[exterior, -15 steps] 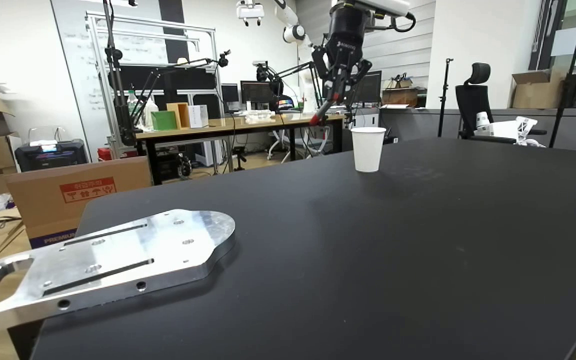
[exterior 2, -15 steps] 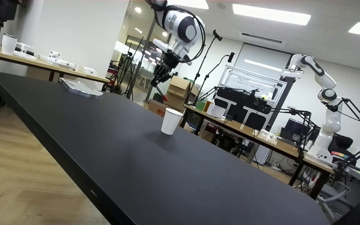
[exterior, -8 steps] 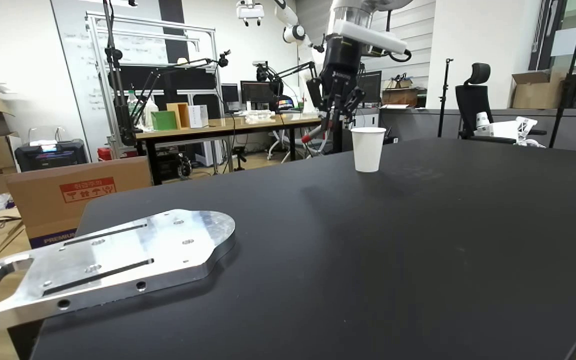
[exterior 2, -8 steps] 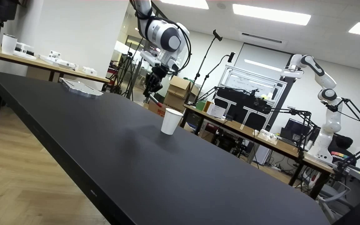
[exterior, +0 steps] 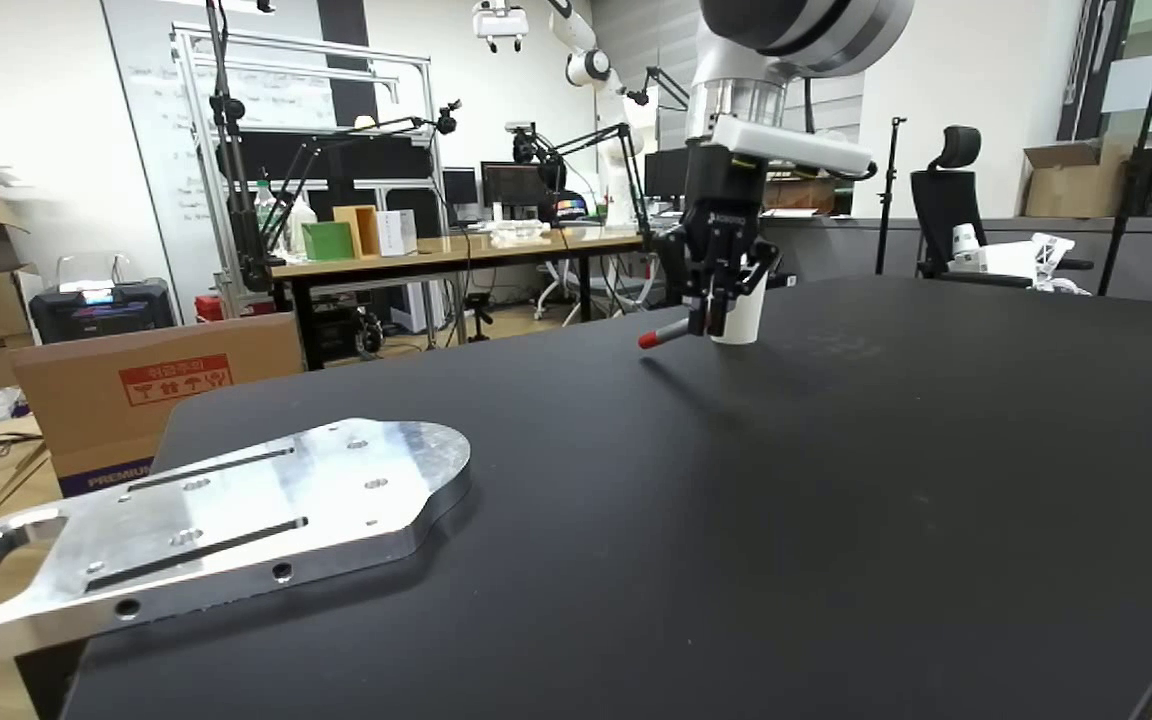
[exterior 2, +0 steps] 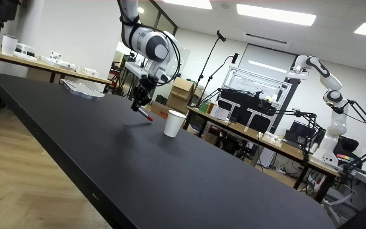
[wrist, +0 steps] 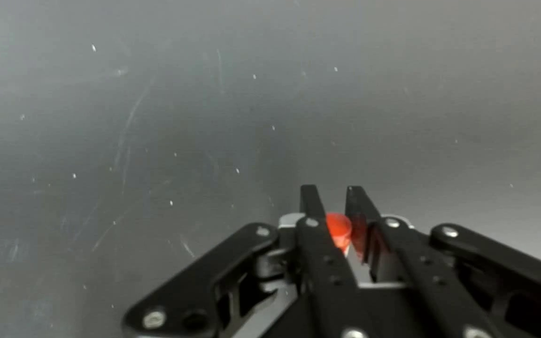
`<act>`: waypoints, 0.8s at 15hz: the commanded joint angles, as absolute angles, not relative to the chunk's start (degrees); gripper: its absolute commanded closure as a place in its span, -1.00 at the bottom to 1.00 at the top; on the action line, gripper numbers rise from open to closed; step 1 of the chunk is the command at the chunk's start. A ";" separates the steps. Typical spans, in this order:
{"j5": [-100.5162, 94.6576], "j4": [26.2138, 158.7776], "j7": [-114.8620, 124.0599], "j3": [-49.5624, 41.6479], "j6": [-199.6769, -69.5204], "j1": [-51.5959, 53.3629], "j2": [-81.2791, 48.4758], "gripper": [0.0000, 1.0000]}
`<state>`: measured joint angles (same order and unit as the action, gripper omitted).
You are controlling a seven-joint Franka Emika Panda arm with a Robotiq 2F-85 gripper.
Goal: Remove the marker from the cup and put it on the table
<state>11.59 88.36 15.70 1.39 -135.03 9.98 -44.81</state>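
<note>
The marker has a grey body and a red end. My gripper (exterior: pixel 706 322) is shut on the marker (exterior: pixel 664 333), and it holds it tilted with the red end low, just above the black table (exterior: pixel 736 520). In an exterior view, the gripper (exterior 2: pixel 136 108) and marker (exterior 2: pixel 145 114) are beside the white paper cup (exterior 2: pixel 174 124), apart from it. The cup stands upright; in an exterior view, the gripper hides most of the cup (exterior: pixel 744 318). In the wrist view, the marker's red end (wrist: pixel 339 230) shows between the fingers (wrist: pixel 330 191); the cup is out of view.
A shiny metal plate with a handle (exterior: pixel 286 510) lies on the table and overhangs its edge; it also shows in an exterior view (exterior 2: pixel 83 90). A cardboard box (exterior: pixel 161 400) stands beyond the table edge. A wooden table with equipment (exterior: pixel 456 250) is behind.
My gripper has come down with the marker from high above the table to just over its surface, beside the cup. The cup has not moved.
</note>
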 commanded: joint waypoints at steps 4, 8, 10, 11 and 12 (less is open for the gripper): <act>10.05 101.77 16.32 1.76 -139.72 10.26 -39.11 0.91; 9.88 104.39 16.48 1.79 -139.88 10.29 -37.83 0.91; 10.19 104.49 16.96 1.88 -139.03 10.15 -36.95 0.09; 10.33 104.40 17.10 1.94 -138.49 10.06 -36.41 -0.02; 10.49 104.13 17.28 2.00 -137.89 9.97 -35.75 -0.14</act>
